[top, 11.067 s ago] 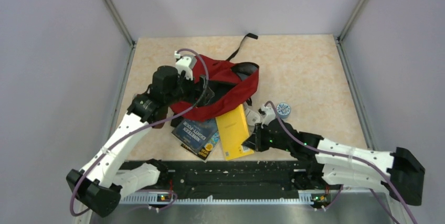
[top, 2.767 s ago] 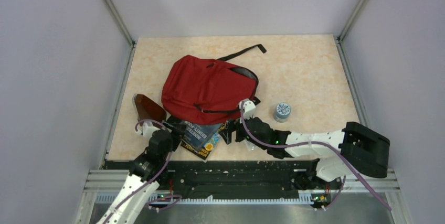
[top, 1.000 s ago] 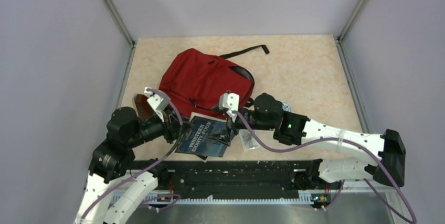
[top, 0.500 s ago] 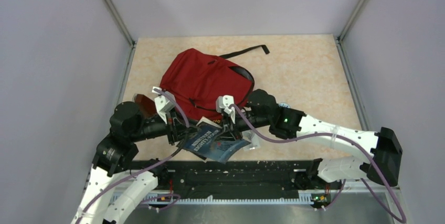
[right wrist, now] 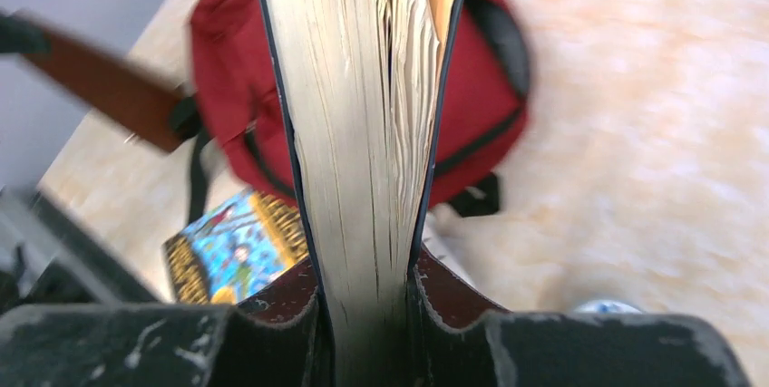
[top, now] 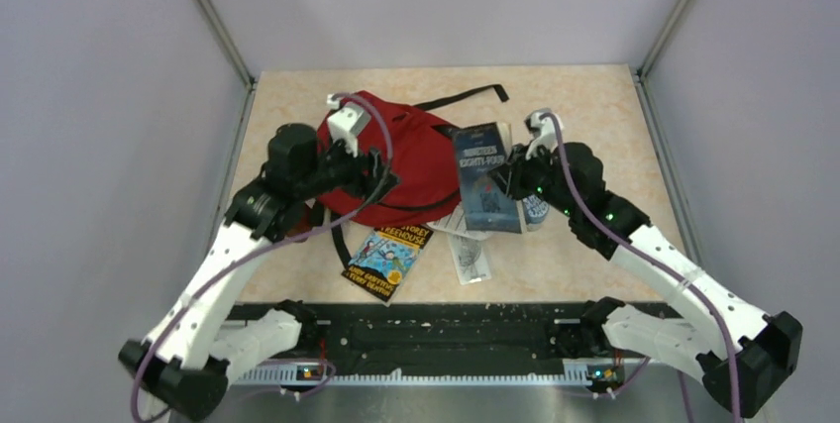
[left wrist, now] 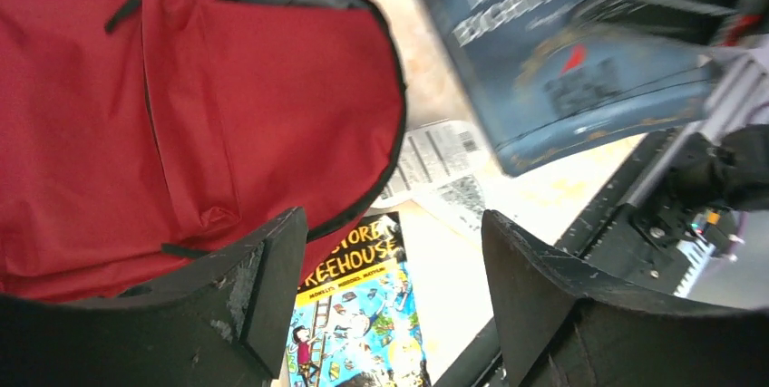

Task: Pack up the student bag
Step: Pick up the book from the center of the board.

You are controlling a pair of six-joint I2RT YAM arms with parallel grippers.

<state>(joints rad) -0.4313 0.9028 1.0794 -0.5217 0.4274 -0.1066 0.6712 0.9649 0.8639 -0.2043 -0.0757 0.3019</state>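
The student bag (top: 428, 158) is laid flat on the surface (top: 594, 116), left of centre, with the left pincer (left wrist: 390, 256) held open and empty over it, while a dark blue book (top: 483, 175) is clamped in the right pincer (right wrist: 367, 295), aloft just beside the bag's right side.

Blue book (top: 484, 177) now up off the table, clamped by right gripper (right wrist: 367, 283) alone, over the student bag's (top: 416, 160) right edge. Left gripper (left wrist: 392, 256) lets go, jaws apart, now above the bag. Colourful book (top: 385, 262) lies uncovered.
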